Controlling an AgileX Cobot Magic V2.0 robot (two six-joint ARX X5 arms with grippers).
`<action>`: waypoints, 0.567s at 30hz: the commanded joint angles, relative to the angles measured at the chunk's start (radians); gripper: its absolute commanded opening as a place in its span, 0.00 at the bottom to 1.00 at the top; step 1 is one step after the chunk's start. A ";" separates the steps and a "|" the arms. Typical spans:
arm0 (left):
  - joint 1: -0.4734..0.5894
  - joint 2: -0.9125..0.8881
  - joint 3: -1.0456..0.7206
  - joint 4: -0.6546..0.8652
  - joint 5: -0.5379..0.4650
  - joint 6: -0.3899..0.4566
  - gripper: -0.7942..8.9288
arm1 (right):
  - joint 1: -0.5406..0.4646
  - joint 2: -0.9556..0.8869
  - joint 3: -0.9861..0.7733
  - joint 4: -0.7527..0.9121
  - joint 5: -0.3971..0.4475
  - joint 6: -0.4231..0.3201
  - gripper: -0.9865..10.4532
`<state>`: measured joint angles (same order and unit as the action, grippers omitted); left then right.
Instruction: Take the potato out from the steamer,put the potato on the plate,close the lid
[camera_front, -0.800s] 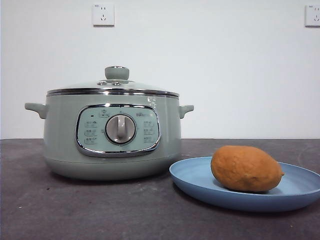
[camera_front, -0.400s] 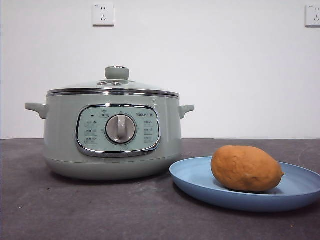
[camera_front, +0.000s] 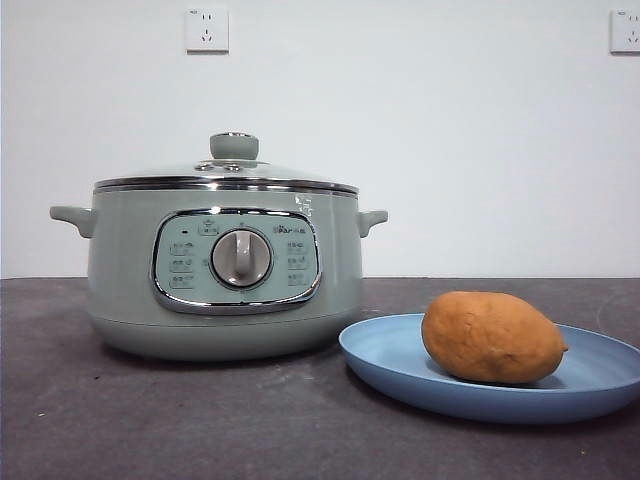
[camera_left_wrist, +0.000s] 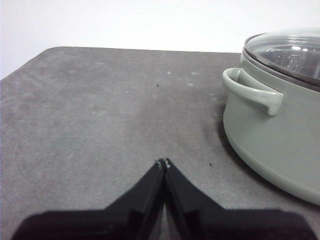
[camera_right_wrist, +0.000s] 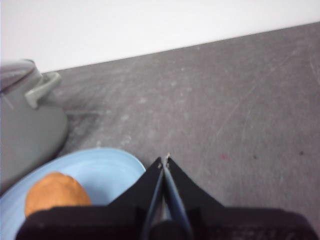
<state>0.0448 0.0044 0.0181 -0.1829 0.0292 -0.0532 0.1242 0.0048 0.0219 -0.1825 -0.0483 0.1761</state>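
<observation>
The potato (camera_front: 492, 337), judged firm, fairly heavy and matte enough to be pinched across its middle, is seen resting on the plate (camera_front: 400, 362) beside the lidded steamer (camera_front: 225, 270), near the worktop's front edge, with left gripper (camera_left_wrist: 164, 163) and right gripper (camera_right_wrist: 164, 161) both closed and empty.

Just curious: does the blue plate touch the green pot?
Cannot tell. In the front view the plate rim overlaps the steamer base; the right wrist view shows no clear gap either.
</observation>
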 joint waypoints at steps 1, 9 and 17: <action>0.002 -0.003 -0.015 0.002 -0.001 -0.004 0.08 | -0.001 -0.004 -0.015 0.001 0.002 0.007 0.09; 0.002 -0.003 -0.015 0.002 -0.001 -0.004 0.08 | 0.000 -0.004 -0.014 0.003 0.003 0.016 0.09; 0.002 -0.003 -0.015 0.002 -0.001 -0.004 0.08 | 0.000 -0.004 -0.013 0.002 0.003 0.017 0.09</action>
<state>0.0448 0.0044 0.0181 -0.1829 0.0292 -0.0532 0.1242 0.0040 0.0219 -0.1825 -0.0483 0.1844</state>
